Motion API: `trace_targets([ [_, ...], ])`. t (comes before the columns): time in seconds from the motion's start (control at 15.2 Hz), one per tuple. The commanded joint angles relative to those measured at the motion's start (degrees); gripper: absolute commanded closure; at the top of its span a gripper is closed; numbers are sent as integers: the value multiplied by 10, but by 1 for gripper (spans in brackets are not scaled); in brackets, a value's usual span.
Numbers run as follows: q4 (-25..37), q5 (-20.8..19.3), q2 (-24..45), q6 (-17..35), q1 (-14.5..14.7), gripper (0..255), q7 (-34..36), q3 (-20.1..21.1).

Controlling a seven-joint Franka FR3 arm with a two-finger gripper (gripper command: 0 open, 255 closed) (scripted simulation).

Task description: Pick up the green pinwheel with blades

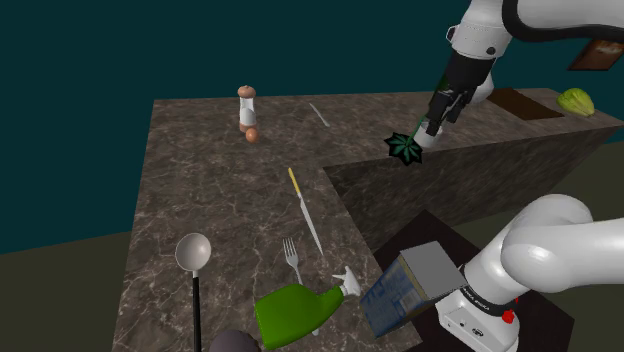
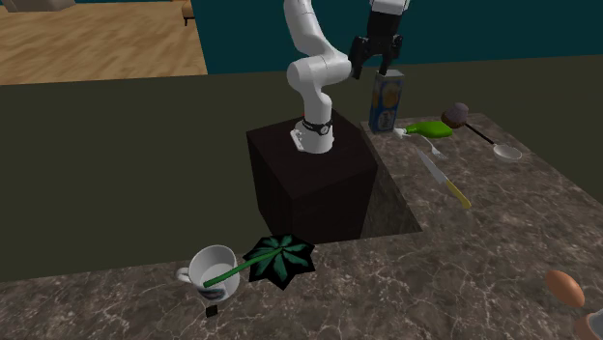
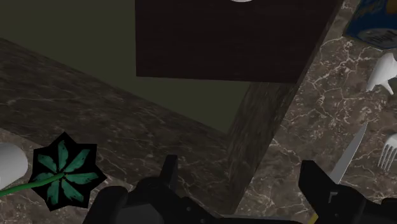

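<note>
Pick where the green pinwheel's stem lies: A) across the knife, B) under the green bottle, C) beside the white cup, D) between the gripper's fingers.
C: the stem of the green pinwheel runs from its blades up past the white cup beside it.

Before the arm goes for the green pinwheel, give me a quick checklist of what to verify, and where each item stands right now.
1. Open gripper: ok, the fingers stand apart.
2. The pinwheel in sight: ok, beside the white cup.
3. The gripper centred on the pinwheel: not ok, it sits off to one side of the fingers.
4. The gripper low enough: not ok, it is high above the counter.
5. Stem free of the white cup: ok, it runs up past the cup.
</note>
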Motion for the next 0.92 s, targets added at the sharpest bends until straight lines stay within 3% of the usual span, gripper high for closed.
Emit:
trace_targets([
  [0.0, 0, 0, 0, 0, 0, 0, 0, 0],
  [0.86, 84, -4, 247, 163, -83, 0, 100, -57],
])
